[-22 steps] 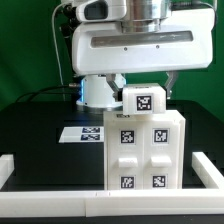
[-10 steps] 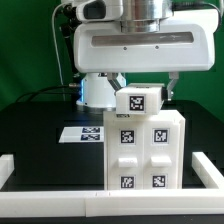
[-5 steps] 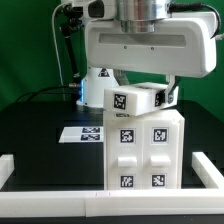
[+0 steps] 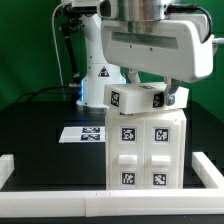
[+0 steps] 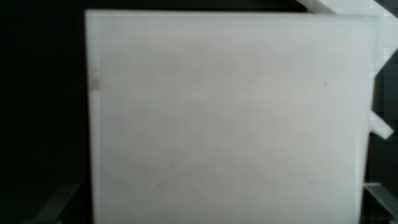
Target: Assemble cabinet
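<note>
End effector (image 4: 143, 88) clamped on a small white tagged panel (image 4: 140, 98), I hold it tilted at the top of the large white cabinet body (image 4: 143, 152). I cannot tell whether the two touch. The body stands upright on the black worktop (image 4: 35, 120), behind the white border rail (image 4: 50, 178), with the marker board (image 4: 84, 133) at the exterior view's left. A plain white face (image 5: 214, 120) fills my wrist view.

White cabinet body (image 4: 143, 156), top panel (image 4: 142, 98); black-white square tags (image 4: 127, 134); black table (image 4: 40, 140).
</note>
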You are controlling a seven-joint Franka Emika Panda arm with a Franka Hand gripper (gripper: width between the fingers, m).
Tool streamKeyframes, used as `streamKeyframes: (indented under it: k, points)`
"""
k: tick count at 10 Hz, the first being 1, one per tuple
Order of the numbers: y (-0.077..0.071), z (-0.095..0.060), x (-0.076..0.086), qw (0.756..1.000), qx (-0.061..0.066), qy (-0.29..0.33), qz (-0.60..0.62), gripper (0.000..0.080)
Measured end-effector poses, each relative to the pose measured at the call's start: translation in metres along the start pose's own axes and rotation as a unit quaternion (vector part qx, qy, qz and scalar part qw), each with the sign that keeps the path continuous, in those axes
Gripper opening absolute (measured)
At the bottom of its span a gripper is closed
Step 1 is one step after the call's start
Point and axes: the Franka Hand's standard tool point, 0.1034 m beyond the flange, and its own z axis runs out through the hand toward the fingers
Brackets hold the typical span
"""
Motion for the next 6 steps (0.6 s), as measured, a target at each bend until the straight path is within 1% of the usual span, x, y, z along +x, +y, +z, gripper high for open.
streamKeyframes:
  k: [4,6]
  points:
    - [-0.003,0.0,-0.004,0.995,0.003,-0.002,0.101,0.056]
    - [-0.005,0.0,-0.011,0.983,0.003,-0.001,0.184,0.056]
